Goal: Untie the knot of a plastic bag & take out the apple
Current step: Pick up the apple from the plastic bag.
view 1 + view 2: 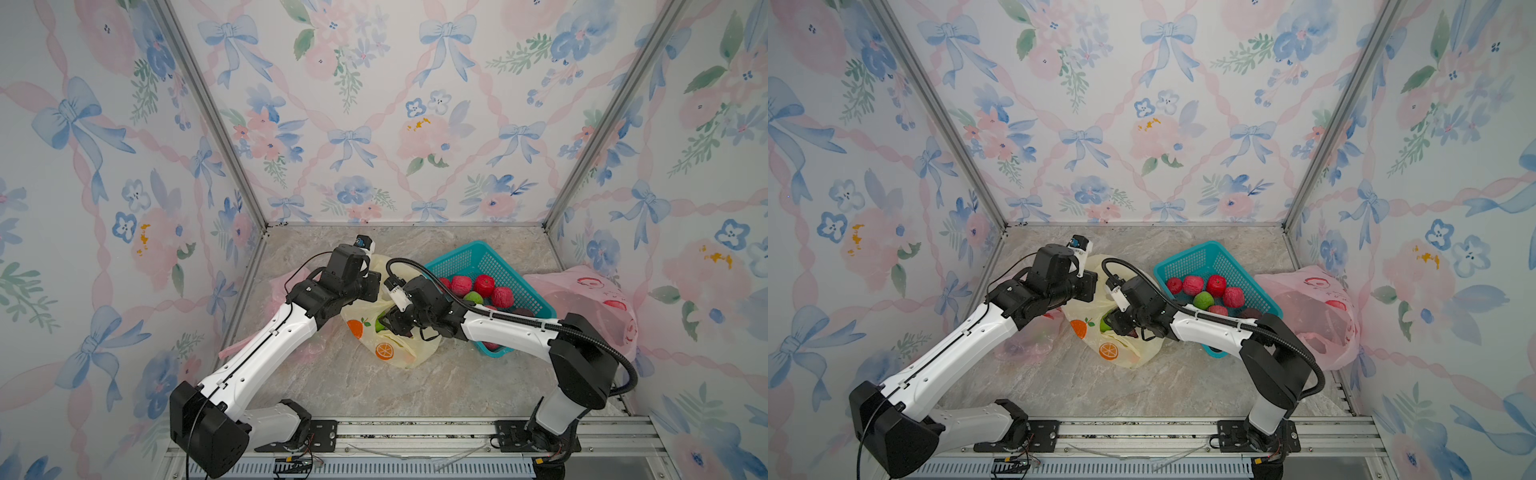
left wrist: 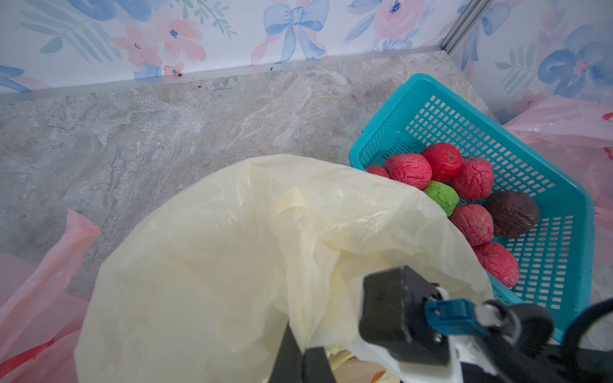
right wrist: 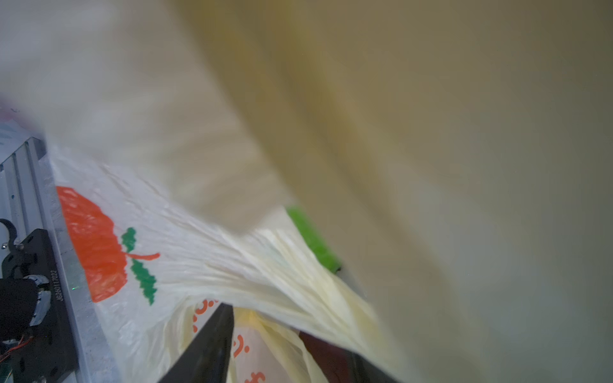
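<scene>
So, your left gripper [image 2: 302, 354] was clamped shut on a fold of the yellow bag [image 2: 215, 248], holding the film up so it ballooned in front of the left wrist camera; only the ends of the claw made it into that view, cut off at the frame edge; in both top views the pinch was buried under the wrist, so no luck there.

Your right gripper [image 3: 265, 323] was down among the folds of the same bag; that wrist view was mostly blurred yellow film right up against the lens; two dark fingers [image 3: 212, 345] showed at the edge with crinkled plastic in the gap between them; honestly I couldn't tell whether they were squeezing it or just standing apart around it.

The apple [image 1: 380, 325] was inside the yellow bag; just a sliver of green beside the right claw in both top views, and a smeared green streak behind the film in the right wrist view; most of it was hidden, and I couldn't tell if anything touched it.

The teal basket [image 1: 453, 257] sat just beside the bag with red fruit [image 1: 484, 284] in it; your right forearm covered its near corner; a pink bag [image 1: 582, 299] slumped against the wall past the basket.
</scene>
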Robot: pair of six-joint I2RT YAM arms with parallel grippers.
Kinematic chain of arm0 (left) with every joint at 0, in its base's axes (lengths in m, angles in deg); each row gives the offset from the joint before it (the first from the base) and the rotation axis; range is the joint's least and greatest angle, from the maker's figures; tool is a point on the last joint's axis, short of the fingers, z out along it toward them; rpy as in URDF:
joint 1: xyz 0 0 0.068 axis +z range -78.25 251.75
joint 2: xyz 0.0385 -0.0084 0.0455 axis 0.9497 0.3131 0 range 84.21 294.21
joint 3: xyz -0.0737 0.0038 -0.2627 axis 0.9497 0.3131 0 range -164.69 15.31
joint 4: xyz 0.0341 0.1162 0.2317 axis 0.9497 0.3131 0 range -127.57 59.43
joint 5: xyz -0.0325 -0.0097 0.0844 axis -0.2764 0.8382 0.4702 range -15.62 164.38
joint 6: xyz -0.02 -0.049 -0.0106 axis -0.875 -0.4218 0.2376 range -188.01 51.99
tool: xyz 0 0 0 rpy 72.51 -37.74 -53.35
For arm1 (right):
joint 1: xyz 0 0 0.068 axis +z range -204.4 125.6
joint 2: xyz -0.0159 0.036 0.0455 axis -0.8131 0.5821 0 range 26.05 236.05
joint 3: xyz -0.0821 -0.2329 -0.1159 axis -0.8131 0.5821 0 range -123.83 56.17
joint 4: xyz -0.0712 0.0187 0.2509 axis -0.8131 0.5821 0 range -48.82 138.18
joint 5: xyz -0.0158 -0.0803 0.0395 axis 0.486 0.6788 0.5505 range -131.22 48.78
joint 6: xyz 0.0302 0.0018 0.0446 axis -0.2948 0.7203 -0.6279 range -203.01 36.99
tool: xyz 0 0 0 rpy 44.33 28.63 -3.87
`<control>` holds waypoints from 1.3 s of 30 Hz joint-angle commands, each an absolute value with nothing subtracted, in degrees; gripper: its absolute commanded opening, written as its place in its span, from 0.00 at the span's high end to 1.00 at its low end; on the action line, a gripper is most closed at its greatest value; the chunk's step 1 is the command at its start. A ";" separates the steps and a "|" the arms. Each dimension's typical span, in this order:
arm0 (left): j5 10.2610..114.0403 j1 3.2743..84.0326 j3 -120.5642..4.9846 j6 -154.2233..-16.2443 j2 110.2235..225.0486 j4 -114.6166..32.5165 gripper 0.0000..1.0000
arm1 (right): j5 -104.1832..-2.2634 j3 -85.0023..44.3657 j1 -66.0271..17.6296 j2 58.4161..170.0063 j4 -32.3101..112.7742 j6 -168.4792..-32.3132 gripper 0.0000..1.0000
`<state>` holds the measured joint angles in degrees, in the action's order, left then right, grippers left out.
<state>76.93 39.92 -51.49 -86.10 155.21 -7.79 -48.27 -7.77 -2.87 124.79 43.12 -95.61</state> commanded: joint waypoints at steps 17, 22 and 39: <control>76.21 40.10 -51.16 -84.72 157.03 -8.82 1.00 | -46.95 -18.99 -0.53 139.55 40.85 -101.54 0.14; 75.69 40.78 -50.18 -84.78 158.90 -9.28 1.00 | -46.15 -22.67 0.31 143.55 43.07 -101.03 0.17; 73.14 44.83 -46.00 -85.00 158.05 -10.84 1.00 | -45.97 -23.81 0.62 146.26 39.87 -101.13 0.60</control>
<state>75.11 44.53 -47.56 -86.06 158.40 -10.74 -46.68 -26.24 -0.93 147.06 39.55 -102.34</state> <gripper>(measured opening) 0.047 0.478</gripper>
